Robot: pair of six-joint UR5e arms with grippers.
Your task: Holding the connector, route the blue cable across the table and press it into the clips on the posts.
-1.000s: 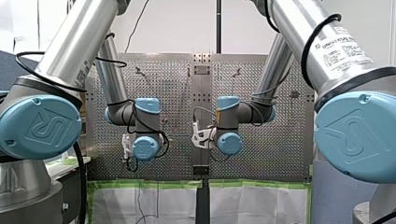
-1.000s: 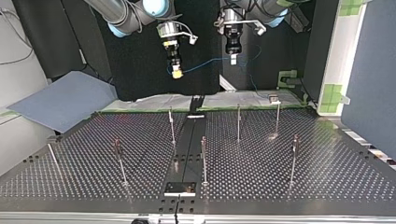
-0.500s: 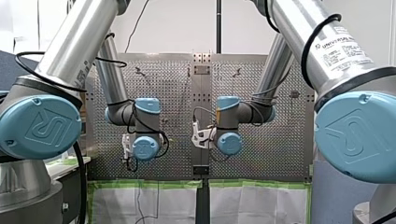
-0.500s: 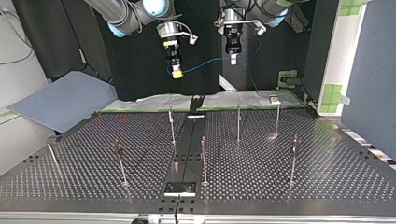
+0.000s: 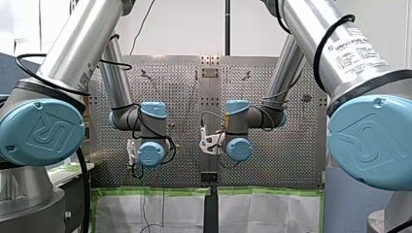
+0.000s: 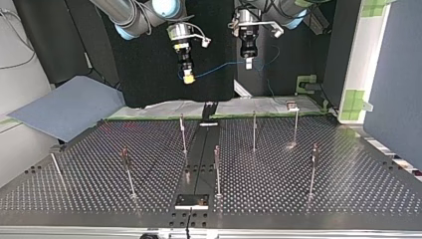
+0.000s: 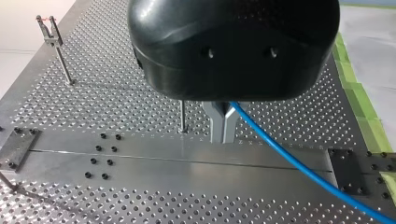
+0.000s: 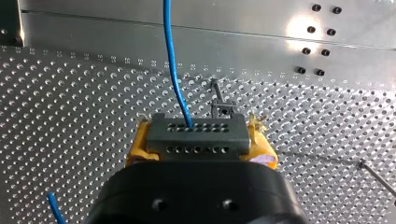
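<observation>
My right gripper (image 8: 199, 141) has its yellow pads shut on a dark grey connector (image 8: 196, 128) with rows of small holes. The blue cable (image 8: 173, 60) leaves the connector's face. In the top view this gripper (image 6: 188, 77) hangs high above the table's far edge. The cable (image 6: 219, 66) sags across to my left gripper (image 6: 248, 62) beside it. In the left wrist view the metal fingers (image 7: 222, 133) are shut on the cable (image 7: 289, 161), which trails off to one side. Several thin posts (image 6: 183, 133) with clips stand on the perforated table (image 6: 298, 199), well below both grippers.
More posts (image 6: 254, 130) (image 6: 217, 169) (image 6: 313, 169) are spread over the table. A dark rail (image 6: 201, 154) runs down its middle to a small plate (image 6: 192, 201). A blue-grey panel (image 6: 64, 107) lies off the top view's left. White sheets with green tape (image 5: 155, 208) hang at the table's edge.
</observation>
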